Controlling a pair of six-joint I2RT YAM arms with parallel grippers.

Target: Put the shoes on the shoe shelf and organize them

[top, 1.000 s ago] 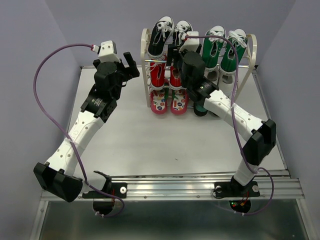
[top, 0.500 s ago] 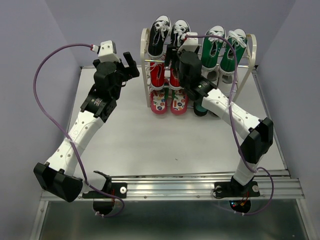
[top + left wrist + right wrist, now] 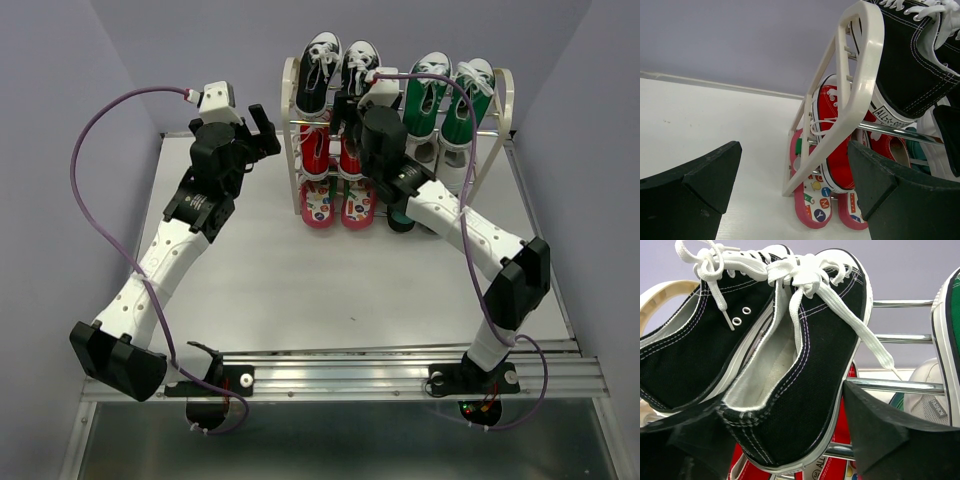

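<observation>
The right gripper (image 3: 782,400) is open at the heel of a black-white sneaker (image 3: 810,340) on the top tier, left half, of the shoe shelf (image 3: 857,85). The left gripper (image 3: 792,155) is spread and empty, left of the shelf. The sneaker is probably light, with a soft canvas upper. Grip across the stiffer rubber-soled heel.

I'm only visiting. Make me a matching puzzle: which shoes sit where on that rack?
Shoes:
1. black sneakers
2. red sneakers
3. flip-flops
4. green sneakers

Places on the rack:
A. bottom, left side
B. top, right side
C. top, left side
D. middle, left side

Pairs: 1-C, 2-D, 3-A, 4-B.
</observation>
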